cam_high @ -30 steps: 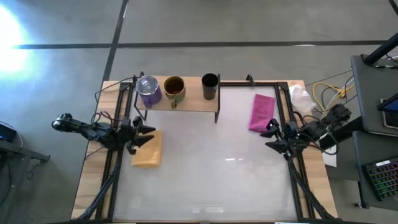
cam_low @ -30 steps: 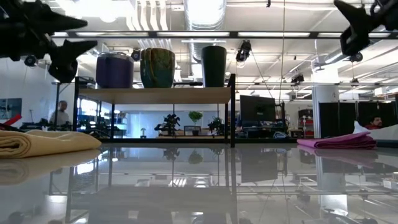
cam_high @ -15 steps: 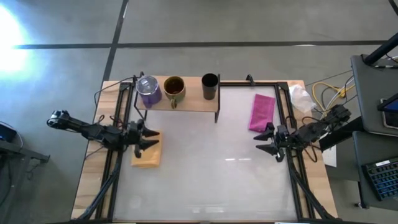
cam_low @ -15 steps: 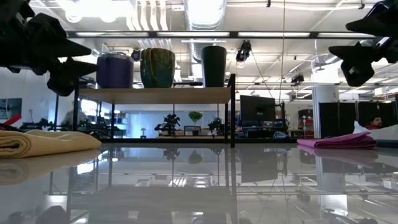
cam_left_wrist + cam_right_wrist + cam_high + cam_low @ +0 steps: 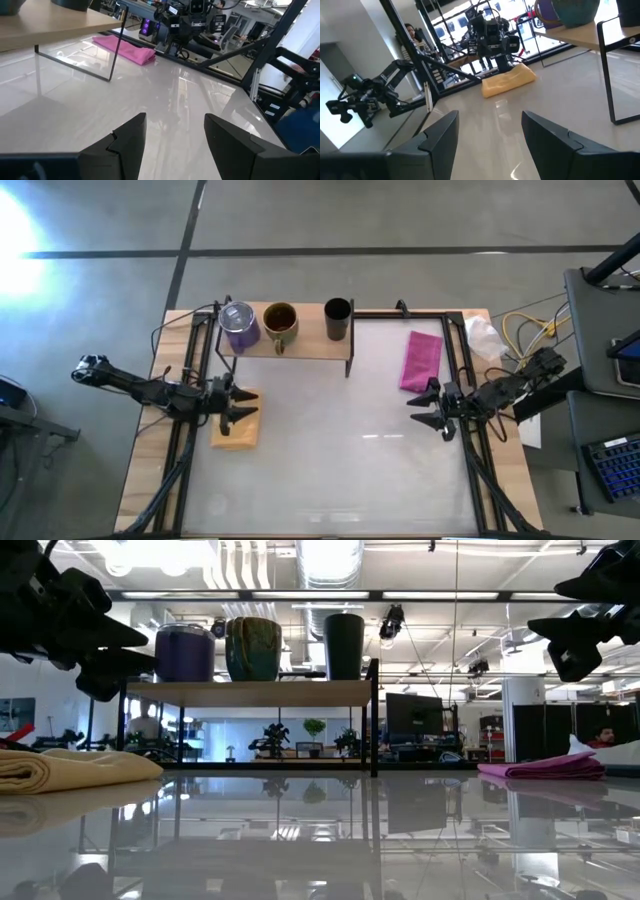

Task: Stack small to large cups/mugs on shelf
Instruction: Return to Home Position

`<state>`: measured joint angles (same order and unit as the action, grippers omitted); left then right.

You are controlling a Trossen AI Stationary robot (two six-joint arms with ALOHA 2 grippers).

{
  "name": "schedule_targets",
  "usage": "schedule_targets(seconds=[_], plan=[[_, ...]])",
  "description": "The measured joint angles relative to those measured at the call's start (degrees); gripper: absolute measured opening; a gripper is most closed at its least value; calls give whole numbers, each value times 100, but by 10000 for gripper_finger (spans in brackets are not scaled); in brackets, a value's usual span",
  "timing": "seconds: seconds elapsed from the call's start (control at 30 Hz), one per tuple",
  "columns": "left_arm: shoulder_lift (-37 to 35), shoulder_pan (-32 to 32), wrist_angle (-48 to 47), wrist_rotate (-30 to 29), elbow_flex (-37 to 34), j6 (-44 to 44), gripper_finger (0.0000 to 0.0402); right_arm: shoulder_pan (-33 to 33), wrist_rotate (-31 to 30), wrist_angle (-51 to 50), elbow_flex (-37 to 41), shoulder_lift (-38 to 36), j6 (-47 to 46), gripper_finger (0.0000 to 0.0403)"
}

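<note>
The purple mug (image 5: 239,325), the olive-brown mug (image 5: 280,325) and the black cup (image 5: 338,318) stand upright in a row on the light-wood shelf (image 5: 300,346) at the table's far edge. They also show in the low view: the purple mug (image 5: 184,652), the olive mug (image 5: 253,649) and the black cup (image 5: 344,645). My left gripper (image 5: 248,405) is open and empty above the yellow-tan pad, pointing toward the table's right. My right gripper (image 5: 415,413) is open and empty at the right side, pointing toward the table's left.
A folded yellow-tan pad (image 5: 235,427) lies at the left under my left gripper. A pink cloth (image 5: 421,360) lies at the far right. The white table top (image 5: 340,460) is bare in the middle and near side. People (image 5: 146,724) show in the room behind.
Both grippers have come down and moved inward. My left gripper has moved a little toward the table's right and near edge over the pad. My right gripper has moved toward the table's left and near edge. The cups and shelf have kept still.
</note>
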<state>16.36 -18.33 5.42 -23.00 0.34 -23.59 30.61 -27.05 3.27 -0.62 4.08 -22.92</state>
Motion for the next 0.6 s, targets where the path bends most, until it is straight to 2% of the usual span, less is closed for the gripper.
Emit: schedule_targets(seconds=[0.6], plan=[[232,0,4,2,-4,0,187,0,0,0,0,15,0,210]])
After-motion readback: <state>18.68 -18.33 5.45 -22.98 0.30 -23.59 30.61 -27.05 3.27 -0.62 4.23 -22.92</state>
